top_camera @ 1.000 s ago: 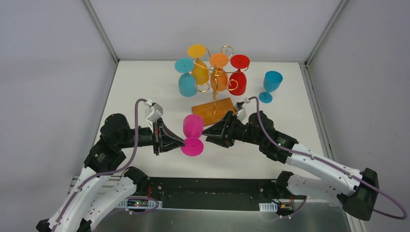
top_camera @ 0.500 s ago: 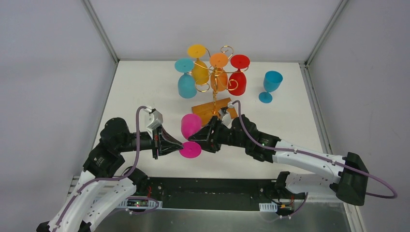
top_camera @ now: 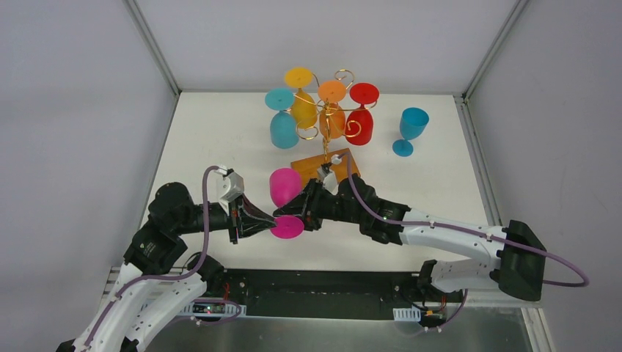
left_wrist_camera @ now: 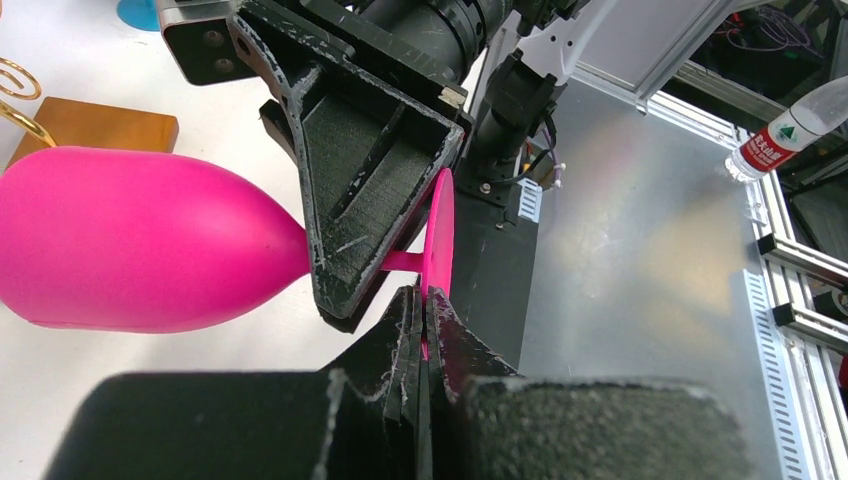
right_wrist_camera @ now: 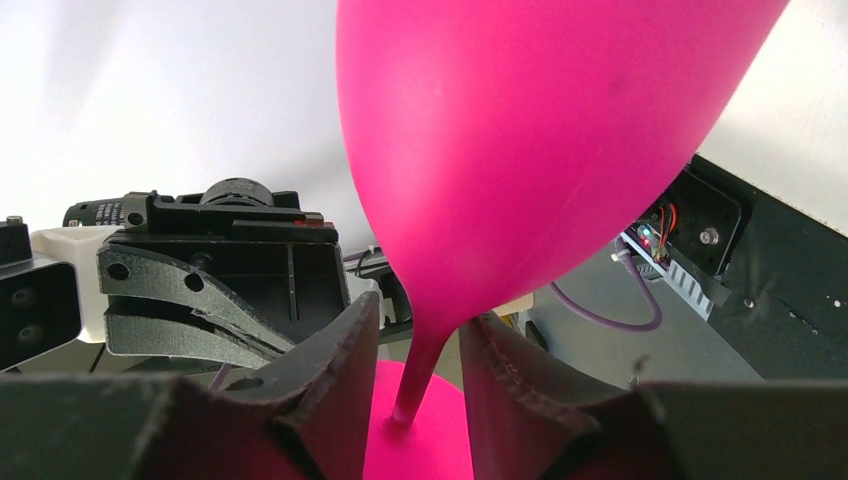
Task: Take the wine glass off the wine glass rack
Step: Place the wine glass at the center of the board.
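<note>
Overhead, the glass (top_camera: 284,188) is off the rack (top_camera: 323,125) and above the worktop (top_camera: 220,147), caught between the two hands. The left hand (top_camera: 270,220) meets its foot (top_camera: 287,228) from one side and the right hand (top_camera: 297,213) reaches in from the other. The bowl points away from both hands toward the rack, so the long axis runs across both hands' line of reach.

From the left wrist, that hand's fingertips are pressed together on the rim of the foot, which shows edge-on just ahead of them. The stem (left_wrist_camera: 400,262) runs off to the side toward the bowl (left_wrist_camera: 130,240), with the right hand's finger (left_wrist_camera: 370,190) close against it.

From the right wrist, the stem (right_wrist_camera: 425,365) drops straight through the gap between spread fingers (right_wrist_camera: 330,390). A sliver of space shows on either side, so nothing is pinched there yet. Both hands are equally near. The next move likely turns on the right hand closing squarely across that stem.
</note>
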{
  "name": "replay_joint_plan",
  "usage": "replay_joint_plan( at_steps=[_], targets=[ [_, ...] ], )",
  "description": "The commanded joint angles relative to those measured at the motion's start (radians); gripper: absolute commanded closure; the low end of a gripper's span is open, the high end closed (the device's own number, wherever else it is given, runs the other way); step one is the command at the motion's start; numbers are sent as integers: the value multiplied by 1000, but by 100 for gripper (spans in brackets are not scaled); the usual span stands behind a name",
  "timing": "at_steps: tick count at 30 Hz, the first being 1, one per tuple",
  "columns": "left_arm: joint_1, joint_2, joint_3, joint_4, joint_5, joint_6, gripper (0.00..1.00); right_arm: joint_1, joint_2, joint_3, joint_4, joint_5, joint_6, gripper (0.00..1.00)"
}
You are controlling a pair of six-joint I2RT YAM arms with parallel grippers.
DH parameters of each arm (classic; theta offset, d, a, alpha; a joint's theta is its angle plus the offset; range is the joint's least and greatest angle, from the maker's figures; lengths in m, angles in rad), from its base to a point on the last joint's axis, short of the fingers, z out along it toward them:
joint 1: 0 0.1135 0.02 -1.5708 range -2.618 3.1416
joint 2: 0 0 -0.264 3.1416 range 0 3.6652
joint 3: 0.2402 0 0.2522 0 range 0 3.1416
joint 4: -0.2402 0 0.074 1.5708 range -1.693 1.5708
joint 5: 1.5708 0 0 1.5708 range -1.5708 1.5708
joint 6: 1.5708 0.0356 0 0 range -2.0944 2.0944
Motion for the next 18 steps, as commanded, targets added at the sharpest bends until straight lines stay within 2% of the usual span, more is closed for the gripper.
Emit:
replay_joint_plan(
  at_steps=[1, 10, 12, 15, 18],
  targets=[
    [-5, -8, -9, 29, 26, 33, 100, 9, 5, 47, 83, -3, 25, 67],
    [-6, 4, -12, 26, 17, 36, 100, 13, -15, 32, 86, -4, 25, 90],
    [-5, 5, -15, 23, 6, 33, 100, 13, -18, 28, 87, -4, 25, 98],
    [-6, -1, -21, 20, -16, 29, 91, 13, -25, 19, 86, -3, 21, 100],
    [-6, -15, -27, 19, -27, 20, 72, 14, -37, 8, 88, -3, 12, 100]
  ],
)
